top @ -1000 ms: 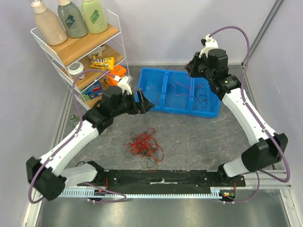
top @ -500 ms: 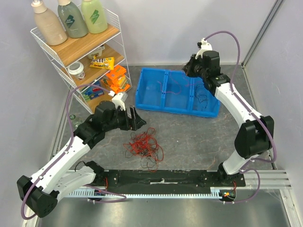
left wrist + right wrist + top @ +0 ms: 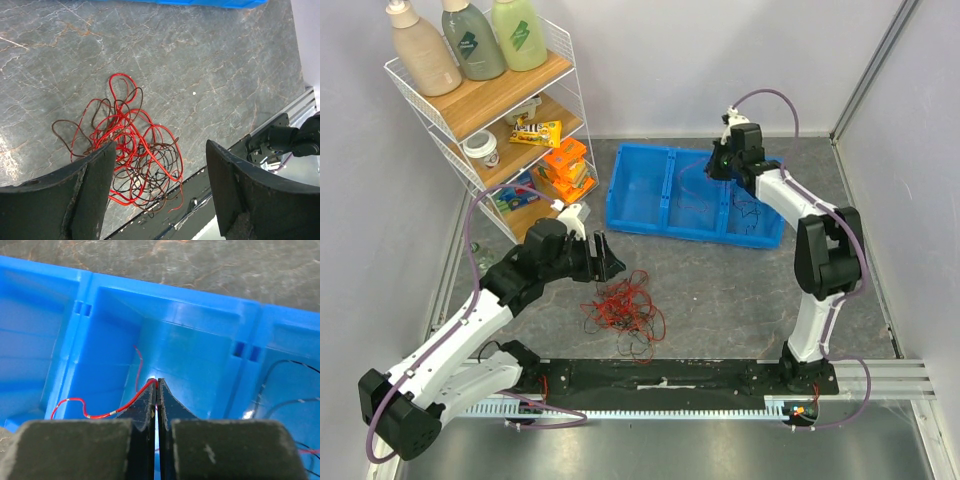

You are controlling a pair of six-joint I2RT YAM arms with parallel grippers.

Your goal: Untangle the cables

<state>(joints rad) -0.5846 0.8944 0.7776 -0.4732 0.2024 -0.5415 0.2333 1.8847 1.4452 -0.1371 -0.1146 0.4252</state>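
A tangled clump of red and black cables (image 3: 623,307) lies on the grey table in front of the arms; it takes up the middle-left part of the left wrist view (image 3: 125,150). My left gripper (image 3: 605,257) is open and empty, hovering just above and left of the clump (image 3: 160,185). My right gripper (image 3: 715,163) is shut on a thin red cable (image 3: 117,410) and holds it over the middle compartment of the blue tray (image 3: 650,205). The red cable trails left from the fingertips (image 3: 157,383). Black cables (image 3: 750,212) lie in the tray's right compartment (image 3: 285,390).
A white wire shelf (image 3: 485,110) with bottles, snacks and boxes stands at the back left. The blue tray (image 3: 60,330) has three compartments. A black rail (image 3: 660,375) runs along the near table edge, close to the clump.
My left gripper has swung down from beside the tray toward the clump. My right gripper has moved left and down over the tray's middle compartment.
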